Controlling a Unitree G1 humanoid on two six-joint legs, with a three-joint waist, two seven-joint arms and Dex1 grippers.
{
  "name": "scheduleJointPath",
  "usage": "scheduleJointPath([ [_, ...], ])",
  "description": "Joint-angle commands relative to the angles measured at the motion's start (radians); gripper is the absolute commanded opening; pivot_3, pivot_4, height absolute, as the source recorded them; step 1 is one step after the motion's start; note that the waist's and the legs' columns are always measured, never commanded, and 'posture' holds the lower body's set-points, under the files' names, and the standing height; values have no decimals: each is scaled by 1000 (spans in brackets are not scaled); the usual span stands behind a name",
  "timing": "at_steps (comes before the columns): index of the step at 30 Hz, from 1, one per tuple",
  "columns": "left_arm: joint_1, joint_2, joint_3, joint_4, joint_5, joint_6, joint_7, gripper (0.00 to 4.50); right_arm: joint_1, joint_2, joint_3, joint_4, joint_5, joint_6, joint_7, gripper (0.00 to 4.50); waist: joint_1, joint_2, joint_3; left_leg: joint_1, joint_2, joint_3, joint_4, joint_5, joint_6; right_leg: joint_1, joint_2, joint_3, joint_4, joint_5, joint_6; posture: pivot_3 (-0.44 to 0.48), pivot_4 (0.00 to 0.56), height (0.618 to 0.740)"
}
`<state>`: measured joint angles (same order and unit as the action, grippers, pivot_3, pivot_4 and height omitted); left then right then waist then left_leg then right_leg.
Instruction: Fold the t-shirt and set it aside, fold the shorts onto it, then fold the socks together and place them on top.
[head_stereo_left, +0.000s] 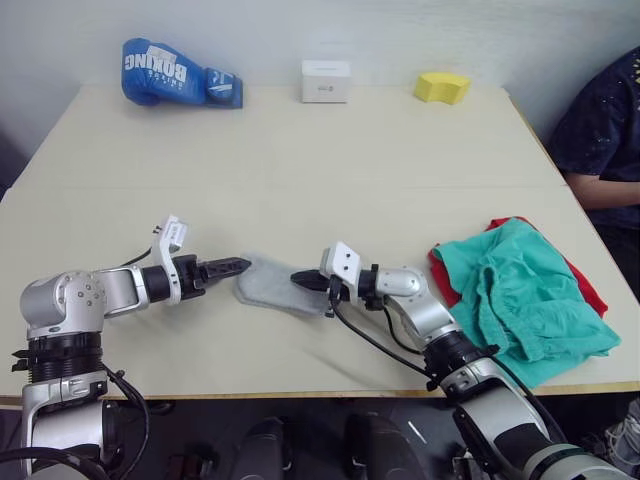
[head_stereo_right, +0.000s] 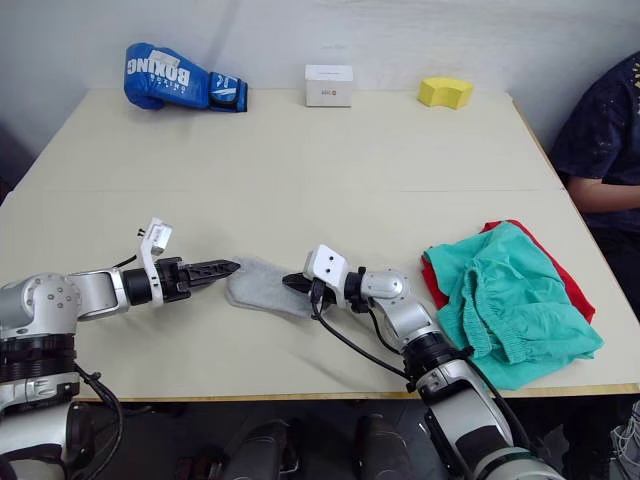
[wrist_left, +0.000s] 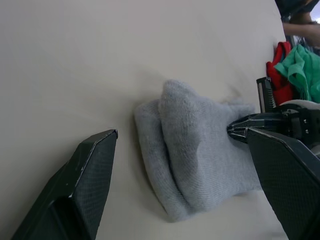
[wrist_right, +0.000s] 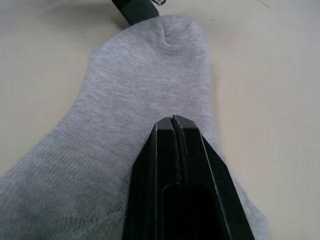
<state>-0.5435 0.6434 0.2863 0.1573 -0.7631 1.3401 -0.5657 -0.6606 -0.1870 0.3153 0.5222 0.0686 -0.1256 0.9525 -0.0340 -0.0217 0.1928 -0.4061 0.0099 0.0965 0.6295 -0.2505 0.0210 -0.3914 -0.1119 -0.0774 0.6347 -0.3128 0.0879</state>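
The light grey socks (head_stereo_left: 268, 284) lie one on the other near the table's front edge, between my two grippers. My left gripper (head_stereo_left: 238, 266) is open at their left end; in the left wrist view its fingers (wrist_left: 95, 170) stand wide on either side of the toe end. My right gripper (head_stereo_left: 298, 278) is shut, and its tips (wrist_right: 172, 120) rest on top of the socks from the right, with no cloth visible between them. To the right, the teal-green shorts (head_stereo_left: 525, 295) lie bunched on the red t-shirt (head_stereo_left: 588, 288), which peeks out only at its edges.
A blue boxing glove (head_stereo_left: 175, 72), a white box (head_stereo_left: 326, 81) and a yellow sponge (head_stereo_left: 441, 87) stand along the table's far edge. A person in dark clothing (head_stereo_left: 605, 140) sits at the right side. The table's front edge (head_stereo_left: 300, 397) runs just below the socks.
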Motion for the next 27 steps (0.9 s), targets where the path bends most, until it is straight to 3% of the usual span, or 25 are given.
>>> scheduleJointPath([
  [1,6,-46,-25,-35,-4,35,20,4276,29,-19,11,-40,-5,16,40,0,5,0,0,0,0,0,0,0,0,0,0,0,0,0,0,0,150,740],
  [3,6,-66,-22,-67,-16,57,30,4276,41,-28,9,-58,-7,22,43,0,8,-1,0,0,0,0,0,0,0,0,-1,0,0,0,0,0,150,740],
  [6,10,-80,-17,-93,-3,48,43,3707,50,-32,5,-50,-19,20,27,0,6,-1,-1,0,-1,0,1,0,0,1,-2,0,0,0,0,0,150,740],
  [13,-11,-85,-17,-130,28,-33,57,1458,56,-17,8,-33,-31,13,9,0,4,-2,-1,0,-1,0,0,0,-1,0,-1,0,-4,0,0,0,150,740],
  [18,-26,21,-134,-240,68,-107,-26,38,70,-21,13,-44,-34,21,11,0,3,-2,-1,0,-1,0,-1,0,-1,0,-1,0,-5,0,0,0,150,740],
  [24,-160,108,-324,-337,81,-167,-211,6,77,-33,8,-40,-48,32,-8,0,4,-2,-1,0,-1,0,-1,0,-2,0,-1,0,-6,0,-1,0,150,740],
  [27,-222,75,-433,-330,122,-204,-242,6,82,-44,6,-48,-58,44,-19,0,4,-2,-1,0,-1,1,-1,0,-2,0,-1,1,-6,0,-1,0,150,740],
])
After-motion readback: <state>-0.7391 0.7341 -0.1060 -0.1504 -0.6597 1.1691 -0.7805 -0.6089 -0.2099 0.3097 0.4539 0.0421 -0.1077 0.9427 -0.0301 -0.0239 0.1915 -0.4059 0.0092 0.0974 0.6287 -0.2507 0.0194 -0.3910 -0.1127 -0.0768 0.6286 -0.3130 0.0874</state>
